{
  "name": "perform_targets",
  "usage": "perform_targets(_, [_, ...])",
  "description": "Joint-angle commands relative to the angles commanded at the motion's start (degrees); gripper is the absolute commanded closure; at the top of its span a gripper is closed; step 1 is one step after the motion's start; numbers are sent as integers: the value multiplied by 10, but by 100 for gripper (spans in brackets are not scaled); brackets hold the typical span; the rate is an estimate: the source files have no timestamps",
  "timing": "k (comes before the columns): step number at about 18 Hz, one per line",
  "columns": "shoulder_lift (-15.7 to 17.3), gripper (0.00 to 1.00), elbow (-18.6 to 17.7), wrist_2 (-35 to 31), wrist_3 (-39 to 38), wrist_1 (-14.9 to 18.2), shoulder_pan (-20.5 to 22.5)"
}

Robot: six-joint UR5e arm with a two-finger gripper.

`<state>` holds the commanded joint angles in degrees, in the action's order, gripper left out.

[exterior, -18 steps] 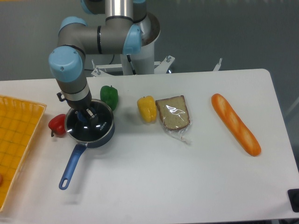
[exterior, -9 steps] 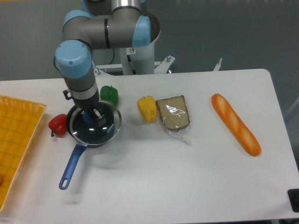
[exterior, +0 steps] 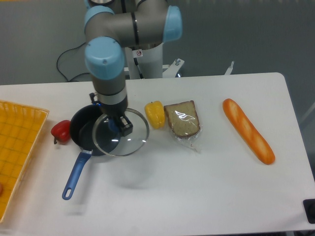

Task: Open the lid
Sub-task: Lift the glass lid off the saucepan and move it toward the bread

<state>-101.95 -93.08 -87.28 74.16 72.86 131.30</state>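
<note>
lid, round clear glass, thin metal rim.

Robotics lab: white table, grey backdrop, toy food, pedestal-mounted arm.

My gripper on the lid, partly over the saucepan, left of the pepper.

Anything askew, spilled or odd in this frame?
Nothing spilled or damaged. The lid hangs from the tool, off-centre over the saucepan, overhanging its right rim. The green pepper is hidden behind the arm.
</note>
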Motion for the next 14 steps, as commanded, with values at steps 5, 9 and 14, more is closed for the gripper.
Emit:
perform_targets(5, [0,44,1,-1,25,4,8])
perform_targets(9, [6,44,-2,0,25,29,14])
perform_targets(14, [6,44,1,3,25,28,18])
